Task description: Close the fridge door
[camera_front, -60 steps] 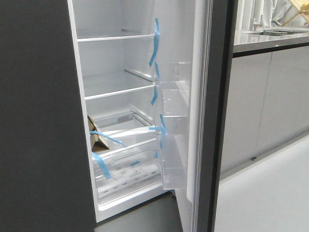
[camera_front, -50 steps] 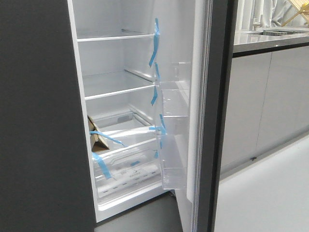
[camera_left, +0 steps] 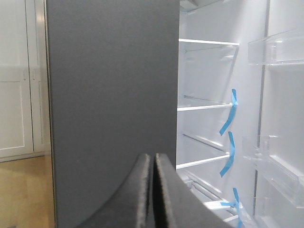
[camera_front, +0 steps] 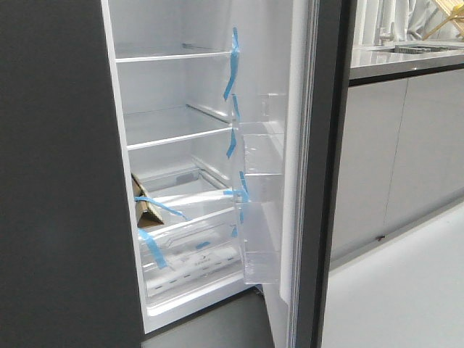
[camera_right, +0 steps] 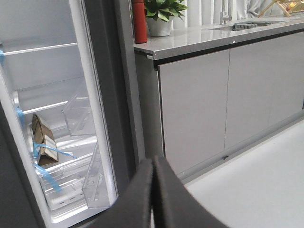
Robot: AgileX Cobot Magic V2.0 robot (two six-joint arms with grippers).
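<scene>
Fridge door (camera_front: 322,174) stands open, edge-on in the front view, its dark grey side facing right and its white inside facing left. Clear bins (camera_front: 261,217) hang on the white side. Inside the fridge (camera_front: 181,94) are white shelves, blue tape strips (camera_front: 232,61) and a brown cardboard piece (camera_front: 145,206) near the bottom drawers. A second dark grey panel (camera_front: 58,174) fills the left of the front view. To the right of the door are pale grey cabinets (camera_front: 399,152) under a countertop (camera_right: 213,35) with a red bottle (camera_right: 139,21) and a green plant (camera_right: 161,12). The left claw (camera_left: 153,190) is pressed shut with nothing in it. The right claw (camera_right: 153,194) is also pressed shut and holds nothing, well apart from the door.
</scene>
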